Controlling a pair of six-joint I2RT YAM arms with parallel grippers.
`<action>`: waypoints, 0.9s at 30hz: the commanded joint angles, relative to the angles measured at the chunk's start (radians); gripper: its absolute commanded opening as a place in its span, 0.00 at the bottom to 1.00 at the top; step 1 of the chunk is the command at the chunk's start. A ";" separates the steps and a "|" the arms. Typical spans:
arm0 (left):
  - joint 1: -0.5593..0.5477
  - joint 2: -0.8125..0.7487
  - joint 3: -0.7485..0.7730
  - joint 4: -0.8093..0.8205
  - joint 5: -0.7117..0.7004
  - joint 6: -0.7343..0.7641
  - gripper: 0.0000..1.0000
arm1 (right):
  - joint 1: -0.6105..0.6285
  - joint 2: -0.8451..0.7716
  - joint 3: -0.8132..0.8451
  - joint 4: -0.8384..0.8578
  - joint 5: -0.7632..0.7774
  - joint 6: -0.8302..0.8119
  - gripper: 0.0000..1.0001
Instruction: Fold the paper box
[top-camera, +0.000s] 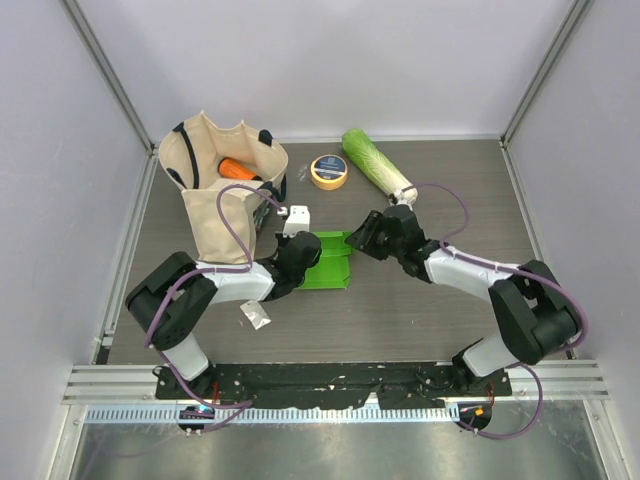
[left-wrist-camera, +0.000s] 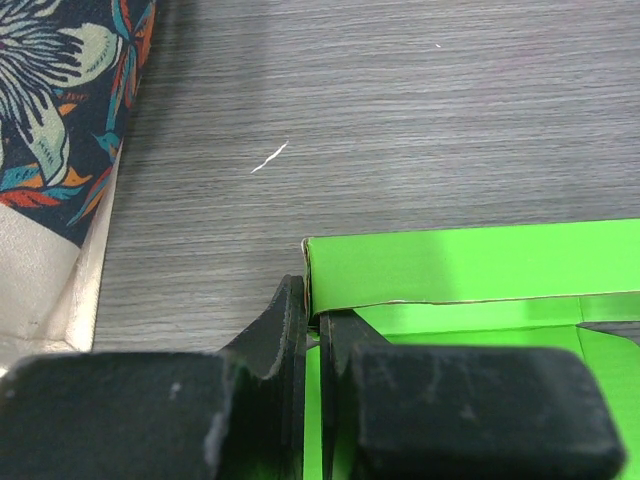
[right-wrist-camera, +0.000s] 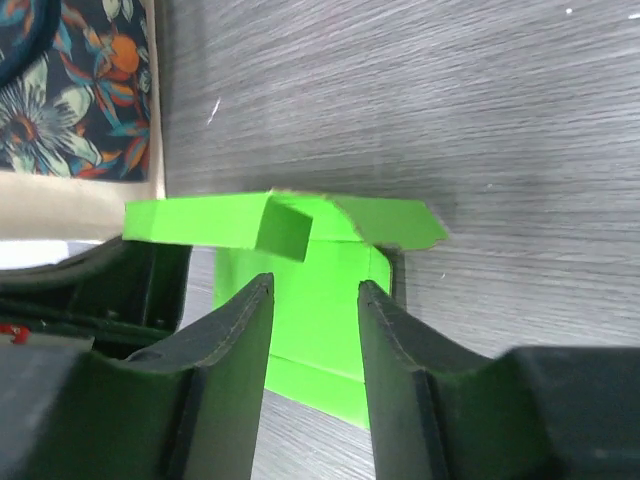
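Top external view: the paper box lies mid-table on the dark wood table, part folded, between the 2 arms; the left gripper sits at its left edge and the right gripper at its upper right corner; a cloth bag stands behind the left arm, with a tape roll and a cabbage further back.

Left wrist view: the left gripper is pinched nearly closed on a thin wall of the paper box, at its corner; 1 long side stands raised; the bag's floral lining shows at left.

Right wrist view: the right gripper has its jaws apart, holding nothing; the paper box lies just beyond them, 1 flap raised.
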 joint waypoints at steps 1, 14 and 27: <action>-0.003 -0.038 -0.004 0.027 -0.035 -0.001 0.00 | 0.155 -0.050 0.004 -0.072 0.269 -0.199 0.32; -0.003 -0.024 -0.004 0.031 -0.035 -0.004 0.00 | 0.261 0.126 0.097 -0.071 0.649 -0.277 0.01; -0.003 -0.018 -0.001 0.032 -0.034 -0.004 0.00 | 0.254 0.232 0.113 0.020 0.630 -0.296 0.01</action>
